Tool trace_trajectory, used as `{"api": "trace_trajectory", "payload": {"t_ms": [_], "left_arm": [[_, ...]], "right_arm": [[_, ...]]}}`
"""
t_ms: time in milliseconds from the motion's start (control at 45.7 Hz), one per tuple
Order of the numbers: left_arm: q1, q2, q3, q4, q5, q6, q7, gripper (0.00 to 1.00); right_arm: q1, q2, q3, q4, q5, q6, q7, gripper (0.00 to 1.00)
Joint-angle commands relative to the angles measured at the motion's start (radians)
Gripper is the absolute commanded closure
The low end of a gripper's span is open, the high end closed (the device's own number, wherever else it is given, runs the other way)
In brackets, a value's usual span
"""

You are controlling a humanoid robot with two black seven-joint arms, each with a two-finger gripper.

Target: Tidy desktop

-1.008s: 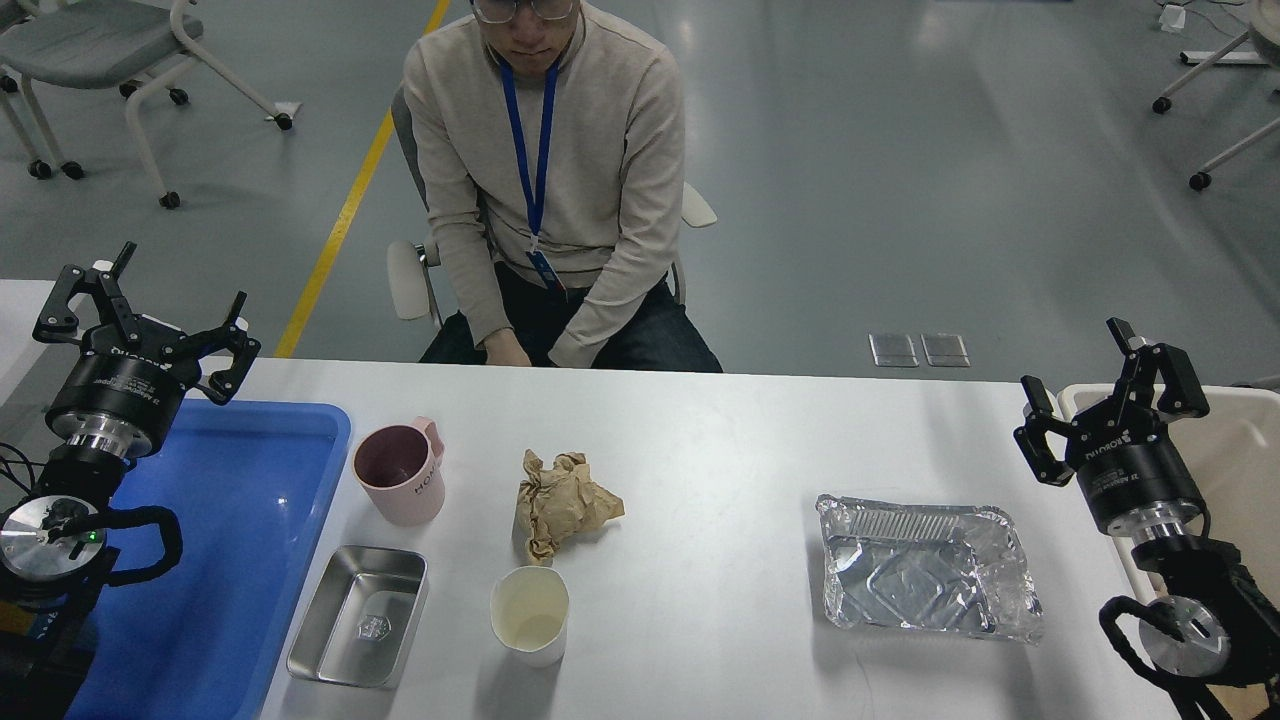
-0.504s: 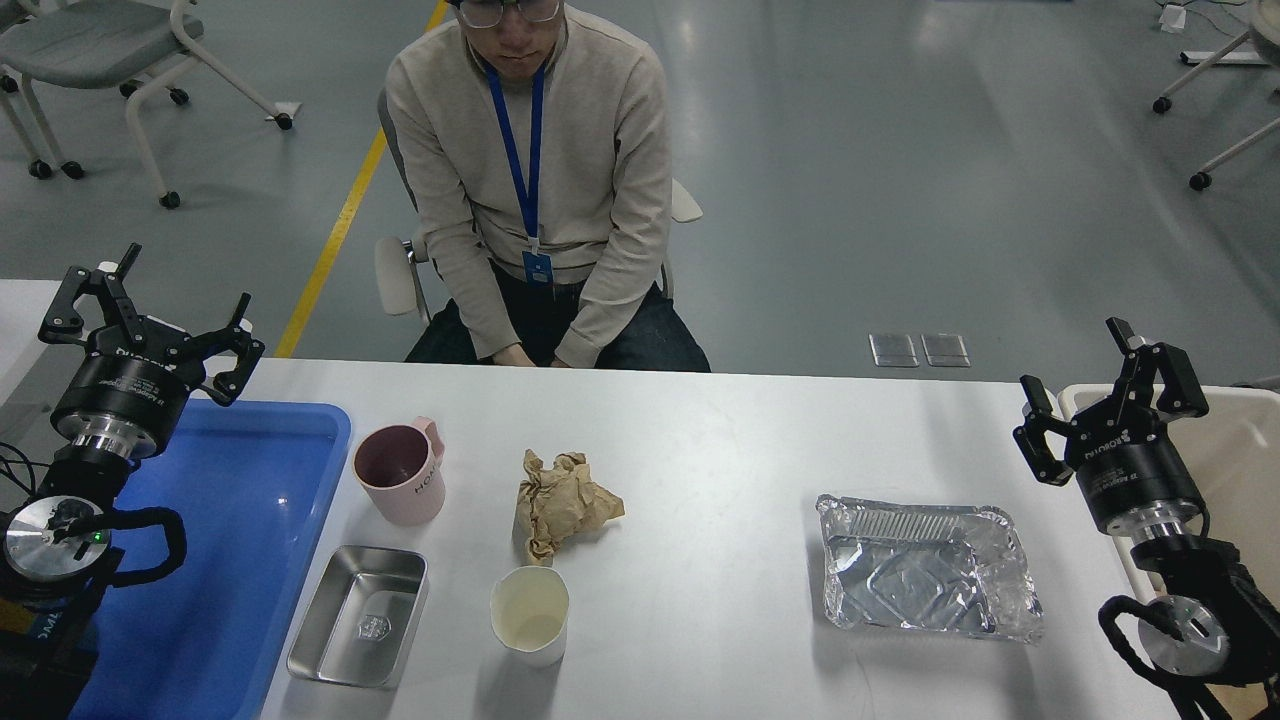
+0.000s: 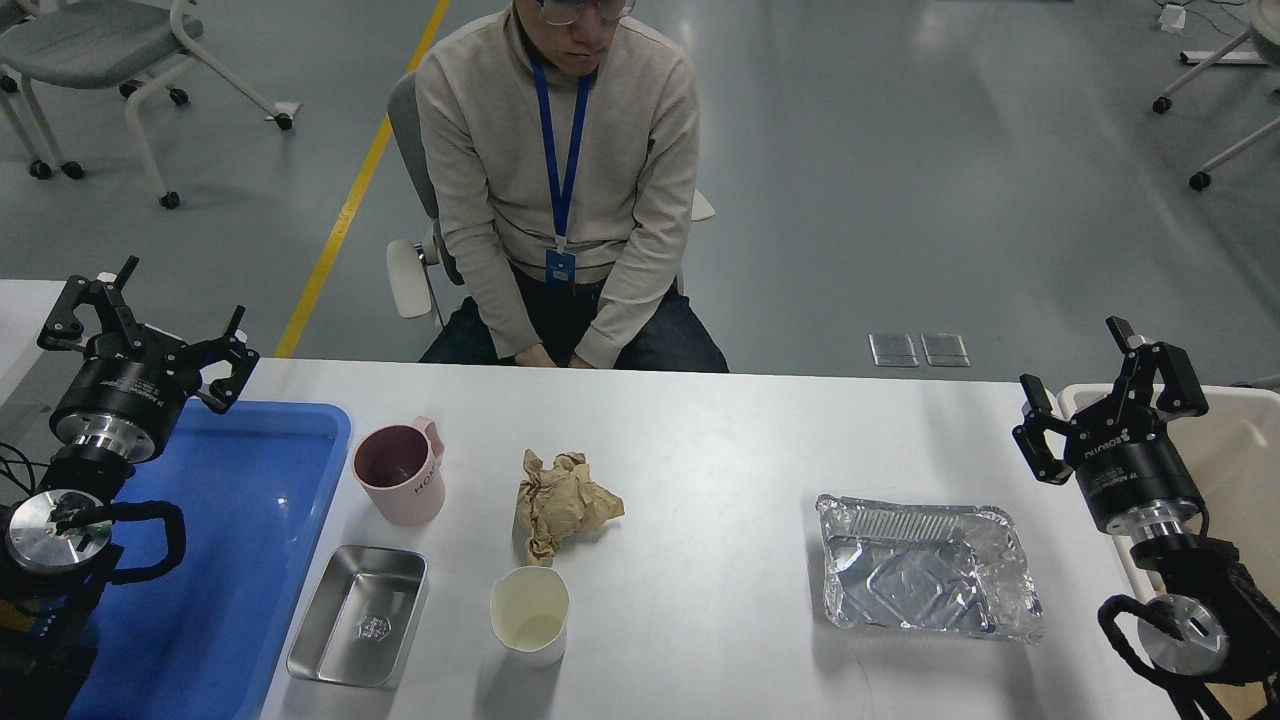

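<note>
My left gripper (image 3: 140,318) hangs with its fingers spread wide and nothing between them, raised above the far corner of the blue tray (image 3: 240,520). My right gripper (image 3: 1105,385) is likewise spread wide and empty, held up at the far left corner of the beige bin (image 3: 1240,450). Between the two lies the desktop (image 3: 720,440), a broad white matte top with the tray at its left end and the bin at its right end. On the desktop, just right of the tray, stands a pink mug (image 3: 400,475); nearer me than the mug sits a steel dish (image 3: 358,615), and right of that dish a pale paper cup (image 3: 529,615). A crumpled brown paper (image 3: 562,502) lies right of the mug. A crushed foil container (image 3: 925,568) lies toward the desktop's right end, near my right gripper but apart from it. Beyond the desktop's far edge a seated person (image 3: 560,190) faces me, on a grey floor with a yellow line (image 3: 350,200) and wheeled chairs (image 3: 110,60)
</note>
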State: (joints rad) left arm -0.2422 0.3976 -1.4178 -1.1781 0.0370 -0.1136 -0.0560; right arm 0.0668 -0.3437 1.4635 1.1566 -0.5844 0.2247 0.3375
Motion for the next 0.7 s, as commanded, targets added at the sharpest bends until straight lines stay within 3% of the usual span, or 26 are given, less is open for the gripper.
{"api": "trace_trajectory", "payload": {"t_ms": [0, 285, 394, 482, 679], "left_arm": [[-0.002, 0.0, 0.002, -0.012, 0.008, -0.008, -0.004, 0.04], [0.017, 0.026, 0.007, -0.032, 0.053, 0.002, -0.002, 0.04], [0.041, 0.049, 0.025, -0.09, 0.113, 0.003, -0.002, 0.04], [0.069, 0.118, 0.075, -0.159, 0.155, 0.021, -0.004, 0.04], [0.069, 0.26, 0.23, -0.184, 0.166, 0.091, 0.002, 0.04]], "right_arm": [[-0.001, -0.001, 0.001, 0.002, 0.0, 0.002, 0.0, 0.0], [-0.001, -0.001, 0.001, 0.003, -0.002, 0.005, 0.0, 0.0], [-0.001, -0.003, 0.001, 0.003, 0.0, 0.007, 0.0, 0.0], [-0.001, -0.003, 0.001, 0.003, -0.002, 0.009, 0.0, 0.0], [-0.001, -0.003, -0.002, -0.002, -0.002, 0.01, 0.0, 0.0]]}}
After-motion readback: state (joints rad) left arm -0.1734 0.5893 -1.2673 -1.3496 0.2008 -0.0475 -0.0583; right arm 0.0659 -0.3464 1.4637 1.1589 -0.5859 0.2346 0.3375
